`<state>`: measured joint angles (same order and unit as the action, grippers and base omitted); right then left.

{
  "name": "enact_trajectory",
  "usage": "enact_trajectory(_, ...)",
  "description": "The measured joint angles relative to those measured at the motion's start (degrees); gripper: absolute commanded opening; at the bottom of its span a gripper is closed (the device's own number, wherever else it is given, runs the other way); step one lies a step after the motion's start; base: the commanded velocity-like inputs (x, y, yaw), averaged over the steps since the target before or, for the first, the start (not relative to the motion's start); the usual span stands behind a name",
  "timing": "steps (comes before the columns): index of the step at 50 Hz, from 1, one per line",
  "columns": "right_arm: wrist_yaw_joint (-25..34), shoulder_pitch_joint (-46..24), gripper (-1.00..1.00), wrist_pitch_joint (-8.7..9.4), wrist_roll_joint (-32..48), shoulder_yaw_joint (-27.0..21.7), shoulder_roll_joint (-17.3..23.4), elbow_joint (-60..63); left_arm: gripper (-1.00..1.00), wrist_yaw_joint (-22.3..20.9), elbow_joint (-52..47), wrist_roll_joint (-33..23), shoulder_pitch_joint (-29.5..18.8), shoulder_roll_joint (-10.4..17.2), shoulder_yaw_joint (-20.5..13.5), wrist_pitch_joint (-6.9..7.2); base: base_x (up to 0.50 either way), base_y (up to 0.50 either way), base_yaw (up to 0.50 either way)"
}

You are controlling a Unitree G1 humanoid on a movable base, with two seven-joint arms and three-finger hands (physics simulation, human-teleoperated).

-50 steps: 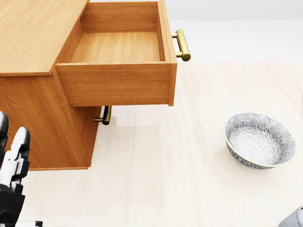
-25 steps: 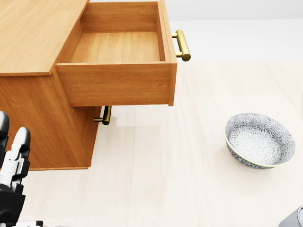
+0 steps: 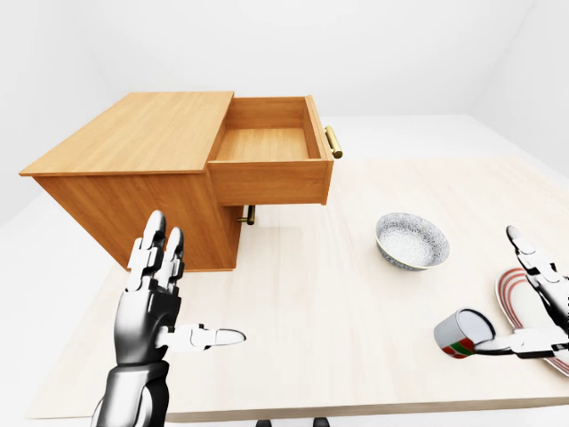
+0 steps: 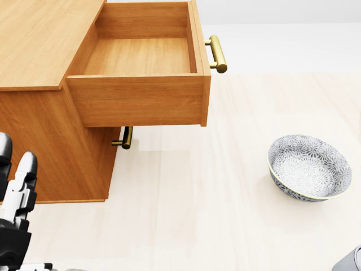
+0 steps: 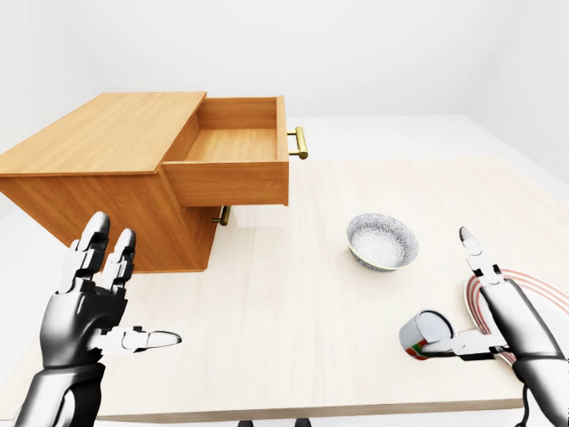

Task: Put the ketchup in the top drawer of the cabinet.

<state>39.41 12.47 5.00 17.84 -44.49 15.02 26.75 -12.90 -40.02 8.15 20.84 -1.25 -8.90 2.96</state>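
The wooden cabinet point(image 3: 133, 151) stands at the upper left of the table point(image 3: 302, 302). Its top drawer point(image 3: 267, 144) is pulled out and empty, with a brass handle point(image 3: 333, 142) on its face. The ketchup point(image 5: 425, 334), a small grey-ended container with a red and green label, lies on its side near the table's lower right edge. My right hand point(image 5: 476, 302) is open beside it, fingers spread upward, thumb reaching to the container's side. At the lower left my left hand point(image 5: 133, 285) is raised, open and holding nothing, below the cabinet.
A patterned grey bowl point(image 3: 411, 240) sits right of centre on the table. A red-striped plate point(image 3: 526, 307) lies at the right edge, partly behind my right hand. The lower drawer's brass handle point(image 3: 249, 214) shows under the open drawer.
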Motion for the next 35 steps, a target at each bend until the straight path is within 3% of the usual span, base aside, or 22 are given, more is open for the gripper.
enact_trajectory(35, -2.0, 1.1, 1.00, 0.00, 1.1, 2.4, 2.0, -13.7, 1.00, 0.6, 1.0, -0.8, -0.1, 0.1, 0.8, -0.81, 0.00, 0.00, 0.00)
